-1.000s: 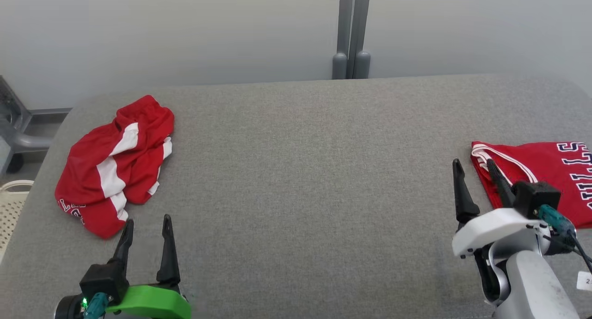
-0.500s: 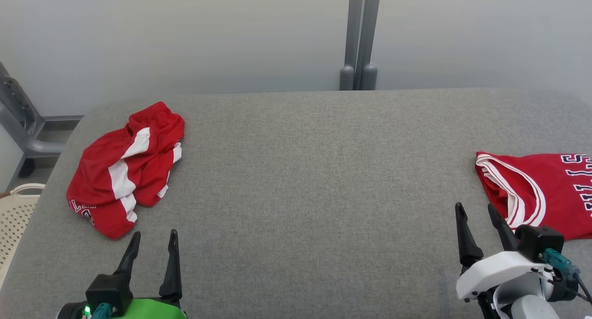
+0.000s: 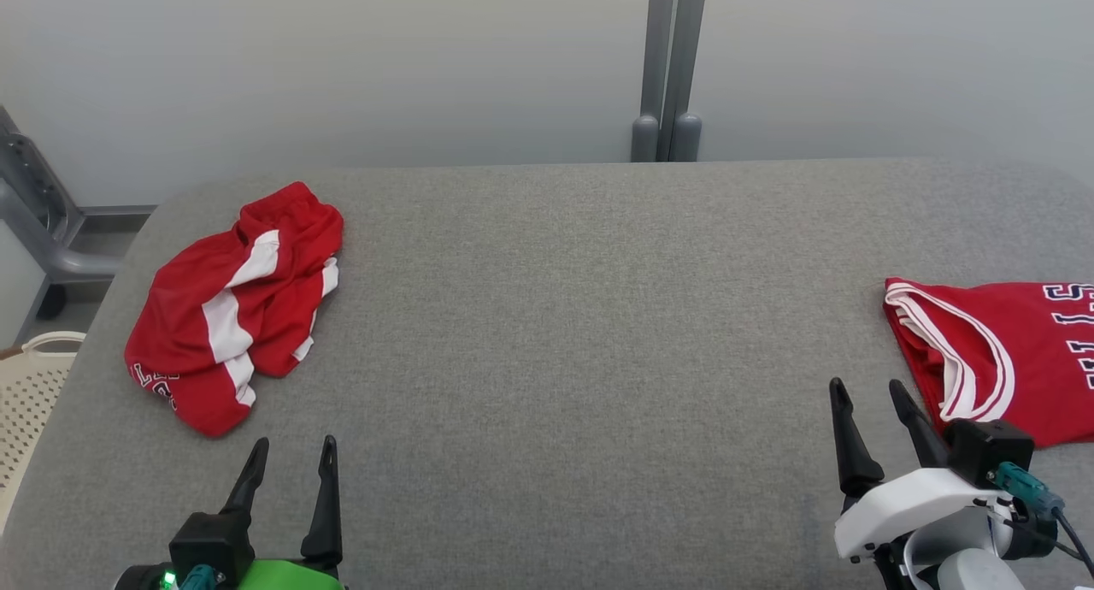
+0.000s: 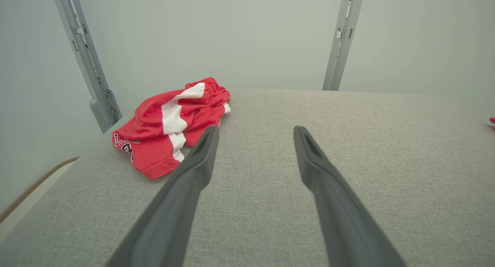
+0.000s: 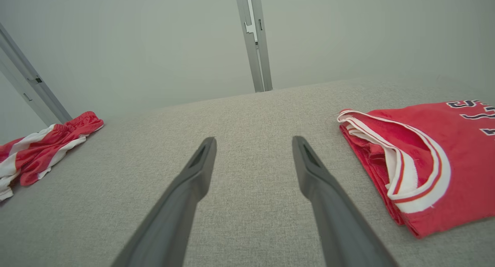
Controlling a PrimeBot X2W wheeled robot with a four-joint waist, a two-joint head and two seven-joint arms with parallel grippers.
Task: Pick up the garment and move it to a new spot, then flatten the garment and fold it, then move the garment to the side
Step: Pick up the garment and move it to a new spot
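Head view, from the left: a pale perforated basket [image 3: 30, 385] sits off the table [image 3: 555, 316] edge, cut by the frame. Just right of it, on the table's left part, lies the crumpled red-and-white garment [image 3: 235, 308]. It looks like a pair of shorts, though it is too bunched to be sure. The left gripper [image 3: 295, 443] hangs near its lower hem without touching it, its 2 fingers spread and nothing between them. The middle of the grey table is bare, and a grey post [image 3: 671, 60] stands behind it.

At the right, the right gripper [image 3: 863, 385] is also spread and empty. 1 second ago its outer finger overlapped the corner of the folded red jersey [image 3: 1000, 351]; now it has drawn back and sits just beside that edge, clear of it. The whole picture has also shifted, so the head itself has moved. The jersey lies flat, folded and off to the side, so that piece seems done, and the crumpled garment on the left is likely next, with the pick-up not yet begun.

The jersey runs off the right edge, so its dark lettering is only partly legible. The print on the crumpled garment's hem is also only partly legible.
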